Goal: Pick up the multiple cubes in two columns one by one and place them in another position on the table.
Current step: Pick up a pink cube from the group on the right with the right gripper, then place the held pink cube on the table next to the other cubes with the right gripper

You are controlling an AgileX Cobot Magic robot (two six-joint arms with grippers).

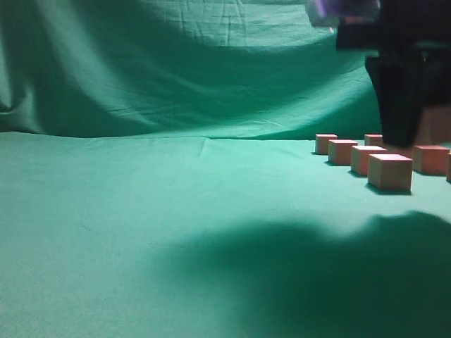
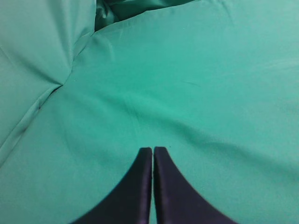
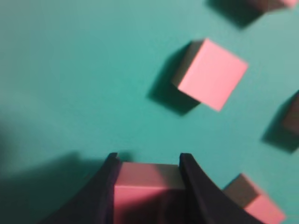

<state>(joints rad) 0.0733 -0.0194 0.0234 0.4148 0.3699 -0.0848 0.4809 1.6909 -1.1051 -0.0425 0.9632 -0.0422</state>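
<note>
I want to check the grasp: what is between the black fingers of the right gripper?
A pinkish-red cube sits between the right gripper fingers; its lower part is hidden.

Exterior view: low, near bench [image 1: 141, 232] height, looking along it toward the backdrop [image 1: 176, 63]. Left wrist view: close, angled down on bare cloth. Right wrist view: very close, straight down. Exterior and right wrist views share the cubes [image 1: 390, 172].

The right gripper [image 3: 147, 163] is pointing straight down, its fingers pressing a cube [image 3: 147, 186] between them. The left gripper [image 2: 153, 150] is hovering, fingers together.
</note>
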